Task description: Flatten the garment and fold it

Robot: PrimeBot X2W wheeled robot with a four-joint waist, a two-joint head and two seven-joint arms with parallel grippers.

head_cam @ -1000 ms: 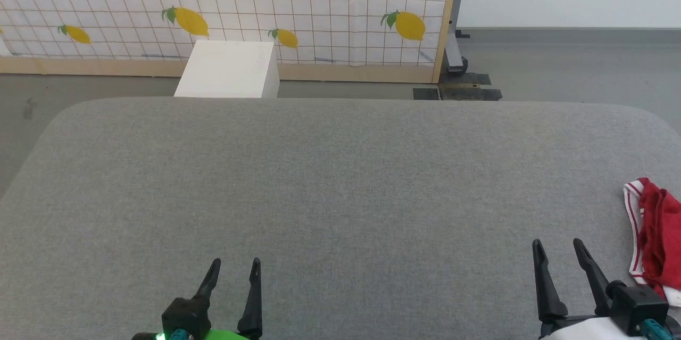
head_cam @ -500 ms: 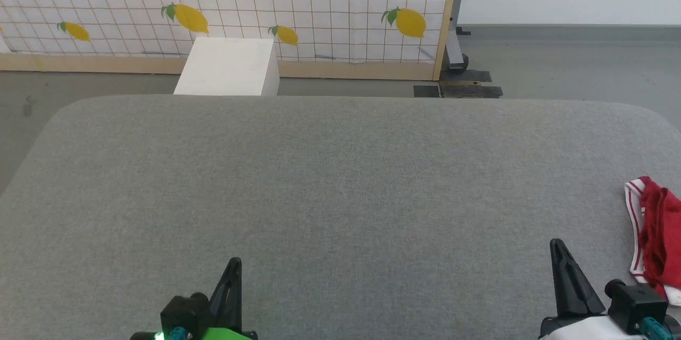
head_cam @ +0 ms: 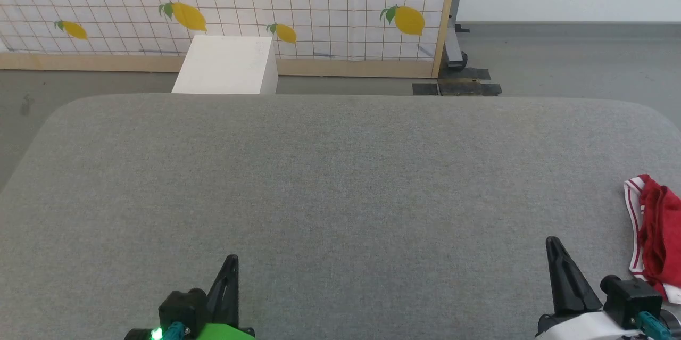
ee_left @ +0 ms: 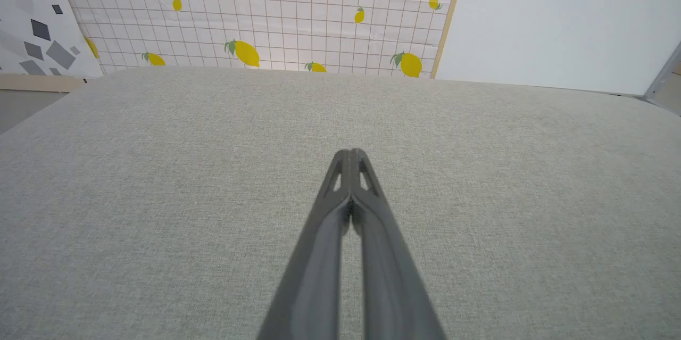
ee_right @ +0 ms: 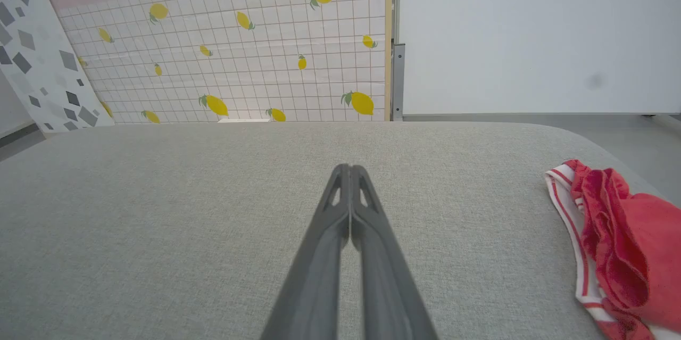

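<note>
A wide grey fabric-covered table with rounded corners [head_cam: 340, 170] stretches out in front of the robot. A second ago both grippers had their fingers spread. Now the left gripper [head_cam: 231, 263] and the right gripper [head_cam: 554, 247], both low at the near edge, have their two dark fingers pressed together on nothing. The garment, a crumpled red soft shirt with red-and-white striped trim [head_cam: 657, 223], lies bunched at the table's right edge, just beside the right gripper and untouched. Flattening seems not yet begun, and the fingers would likely need to part again to take the cloth. A white box-shaped block [head_cam: 226, 66] stands on the floor beyond the table; I cannot tell whether it holds anything.
</note>
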